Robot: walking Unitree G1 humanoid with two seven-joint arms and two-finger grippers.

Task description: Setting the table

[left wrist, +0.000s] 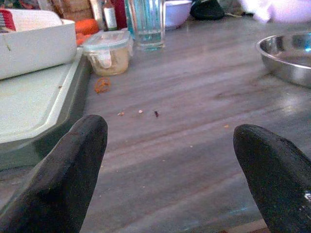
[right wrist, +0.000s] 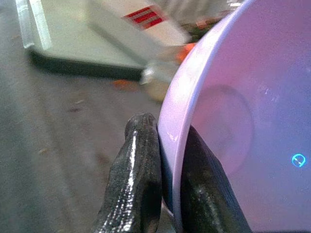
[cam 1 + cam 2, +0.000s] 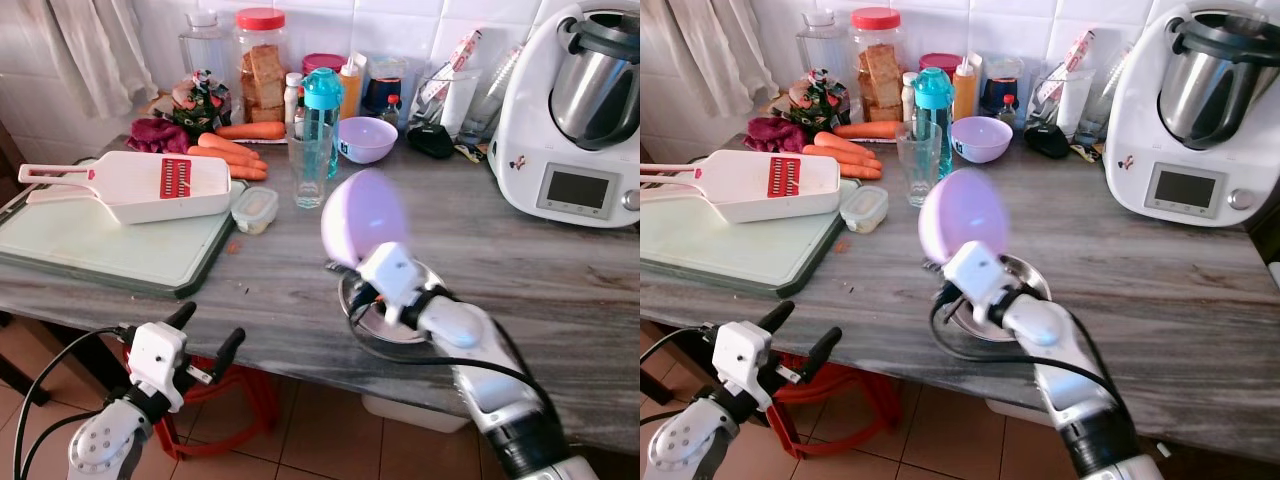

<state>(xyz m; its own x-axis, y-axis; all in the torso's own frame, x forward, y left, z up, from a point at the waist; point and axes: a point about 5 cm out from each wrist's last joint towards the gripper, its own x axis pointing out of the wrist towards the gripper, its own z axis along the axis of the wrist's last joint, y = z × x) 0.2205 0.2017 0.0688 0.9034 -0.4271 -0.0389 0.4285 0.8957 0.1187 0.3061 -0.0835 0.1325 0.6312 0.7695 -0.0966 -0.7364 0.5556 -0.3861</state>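
Note:
My right gripper (image 3: 352,268) is shut on the rim of a lilac plastic bowl (image 3: 363,214), holding it tipped on edge above the grey marble counter. The right wrist view has both black fingers (image 2: 138,174) pinching the bowl's thin wall (image 2: 233,121). Just beneath my right wrist sits a shallow steel bowl (image 3: 385,335) on the counter. A second lilac bowl (image 3: 367,139) stands farther back. My left gripper (image 3: 207,335) hangs open just above the counter's front edge, nothing between its fingers (image 1: 63,179).
A green cutting board (image 3: 110,245) carries a white mandoline slicer (image 3: 150,185) at left. A glass (image 3: 309,170), blue bottle (image 3: 322,110), small lidded tub (image 3: 254,209), carrots (image 3: 235,150) and jars stand behind. A white kitchen machine (image 3: 575,110) fills the right rear.

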